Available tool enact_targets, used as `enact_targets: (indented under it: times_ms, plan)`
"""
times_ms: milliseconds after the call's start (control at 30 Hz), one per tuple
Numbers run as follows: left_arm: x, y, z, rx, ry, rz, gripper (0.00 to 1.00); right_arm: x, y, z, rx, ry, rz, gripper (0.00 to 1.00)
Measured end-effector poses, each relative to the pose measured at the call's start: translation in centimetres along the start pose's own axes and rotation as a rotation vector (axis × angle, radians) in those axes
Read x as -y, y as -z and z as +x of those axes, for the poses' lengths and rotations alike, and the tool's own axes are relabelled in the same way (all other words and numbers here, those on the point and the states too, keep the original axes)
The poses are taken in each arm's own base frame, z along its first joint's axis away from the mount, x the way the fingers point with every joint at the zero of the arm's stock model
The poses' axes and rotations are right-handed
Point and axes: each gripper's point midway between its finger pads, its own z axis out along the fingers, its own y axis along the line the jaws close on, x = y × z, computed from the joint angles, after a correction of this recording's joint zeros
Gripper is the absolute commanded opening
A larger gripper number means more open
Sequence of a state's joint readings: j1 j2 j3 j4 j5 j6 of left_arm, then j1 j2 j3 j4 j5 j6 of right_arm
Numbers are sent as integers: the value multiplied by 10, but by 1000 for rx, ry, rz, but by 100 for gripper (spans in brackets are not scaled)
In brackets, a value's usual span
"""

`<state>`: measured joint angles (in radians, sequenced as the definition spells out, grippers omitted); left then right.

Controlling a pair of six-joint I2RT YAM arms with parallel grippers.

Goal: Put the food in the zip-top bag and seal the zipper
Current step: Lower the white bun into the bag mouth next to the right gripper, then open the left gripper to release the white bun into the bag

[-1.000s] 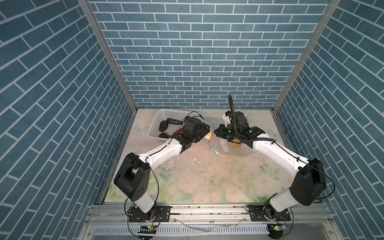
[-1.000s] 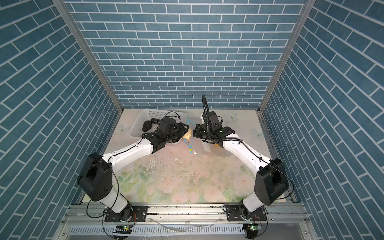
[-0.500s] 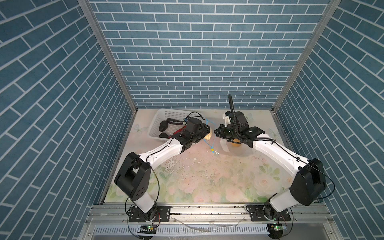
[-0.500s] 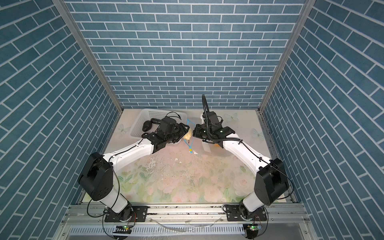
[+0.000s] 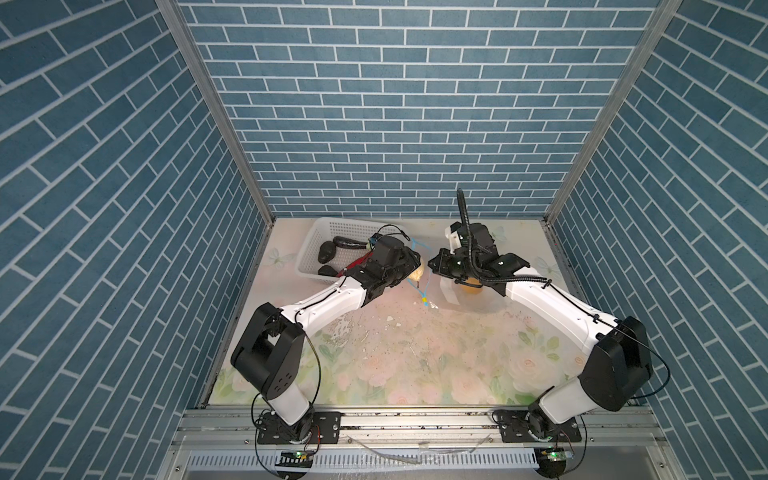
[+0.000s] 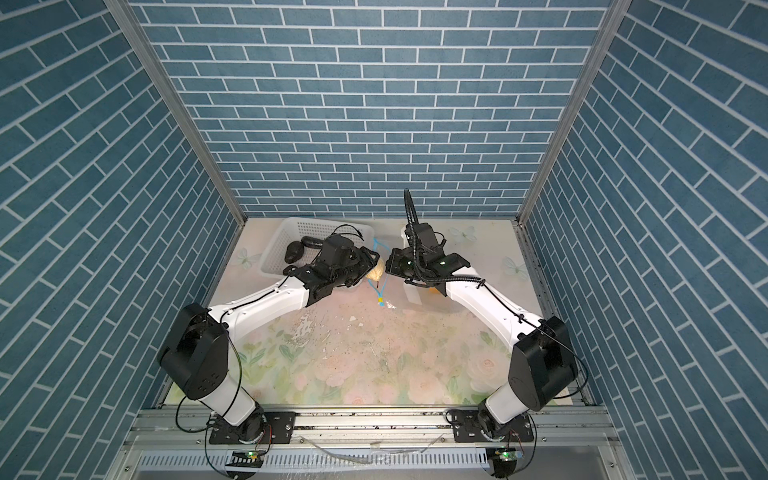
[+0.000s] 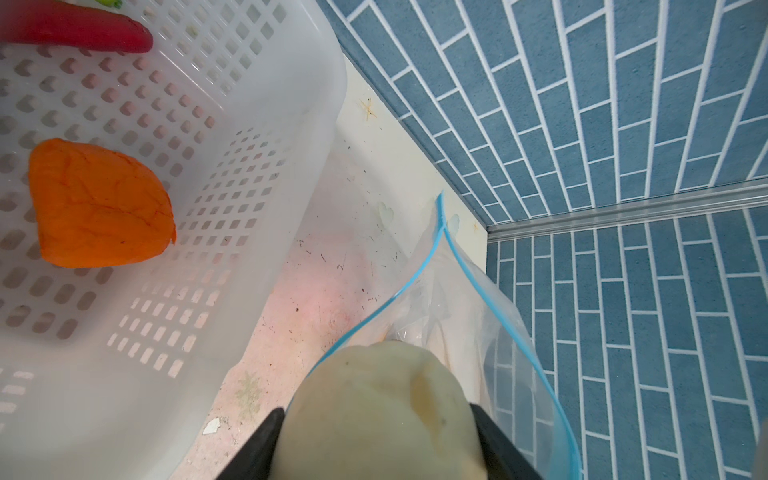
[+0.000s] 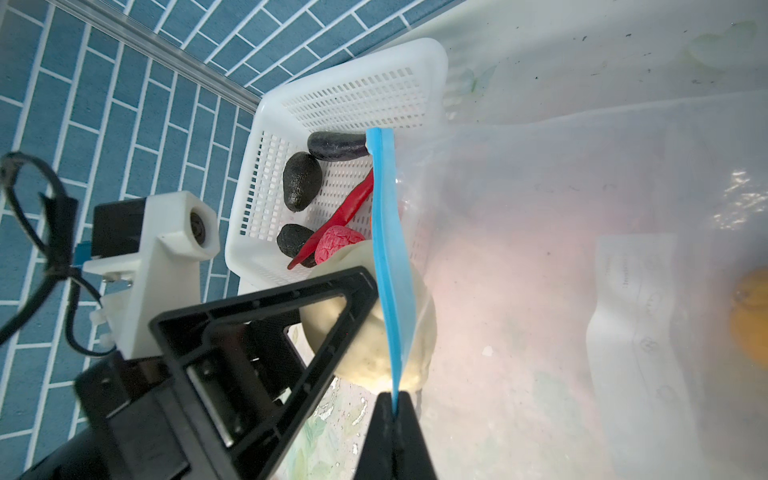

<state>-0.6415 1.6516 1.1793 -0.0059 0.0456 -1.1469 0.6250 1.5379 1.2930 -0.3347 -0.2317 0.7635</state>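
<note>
White basket point(image 5: 308, 253): set at far left of table; three black pieces point(image 8: 302, 180), chili point(image 8: 351, 205), pink lump point(image 8: 338, 245) and orange lump point(image 7: 99, 203) are held inside.
Bag point(image 8: 540, 216): clear, laid just beside basket, mouth turned toward it; yellow-orange lump point(image 8: 752, 320) is seen inside, near label patch point(image 8: 636, 316).
Zipper point(image 8: 388, 249): unsealed, strips parted; slider point(image 5: 424, 299) sits at the near end.
Left gripper point(image 7: 376, 419): clamped on cream lump point(image 7: 374, 382), held at bag mouth; whether it is past the rim cannot be told.
Right gripper point(image 8: 392, 409): pinched tight on zipper strip, edge lifted.
Left wrist view: orange lump is shown only here.
Right wrist view: pink lump is shown; it is hidden by the left arm in both top views.
Top views: slider is shown only here.
</note>
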Motion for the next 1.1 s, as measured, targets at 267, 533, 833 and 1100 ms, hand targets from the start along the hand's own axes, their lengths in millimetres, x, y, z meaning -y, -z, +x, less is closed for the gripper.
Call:
enact_targets:
  times_ms: [267,533,833,1100]
  plan:
    - [0,0,0,0,-7,0,74,0,0,0,1,0,-1,0]
    - [1,0,0,-1,-11,2,83,-1,0,-1,4,1,-4,0]
    - [3,-1,-1,-1,-12,7,84,-1,0,-1,4,1,-4,0]
    - [0,0,-2,5,-38,-7,84,-1,0,-1,4,2,-4,0]
